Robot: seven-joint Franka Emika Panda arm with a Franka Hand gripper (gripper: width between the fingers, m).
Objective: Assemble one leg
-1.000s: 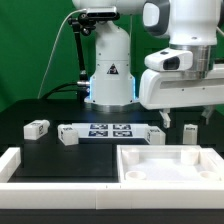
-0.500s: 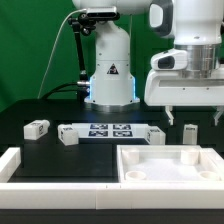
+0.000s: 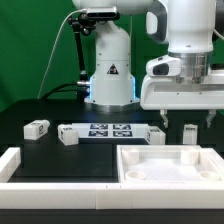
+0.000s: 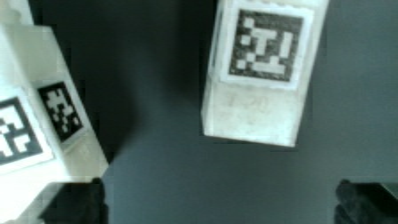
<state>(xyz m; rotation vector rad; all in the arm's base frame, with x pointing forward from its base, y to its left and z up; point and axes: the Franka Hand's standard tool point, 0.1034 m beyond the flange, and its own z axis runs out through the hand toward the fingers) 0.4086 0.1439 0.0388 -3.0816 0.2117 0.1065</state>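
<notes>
A leg (image 3: 189, 134), a small white square post, lies flat on the black table just behind the white tray (image 3: 135, 156). My gripper (image 3: 184, 118) hangs open and empty right above it, one finger (image 3: 160, 118) on either side. In the wrist view the same leg (image 4: 262, 70) shows its black-and-white tag, lying ahead of my gripper (image 4: 221, 205) and apart from the dark fingertips (image 4: 71, 205). Two more legs (image 3: 37, 128) (image 3: 68, 134) lie at the exterior view's left.
The marker board (image 3: 110, 130) lies mid-table, with another small white tagged piece (image 3: 155, 134) at its right end, which is also in the wrist view (image 4: 36, 110). A white rail (image 3: 60, 190) runs along the front edge. The robot base (image 3: 108, 70) stands behind.
The gripper shifted toward the exterior view's right, then back left, staying open above the lying leg. No part on the table has moved.
</notes>
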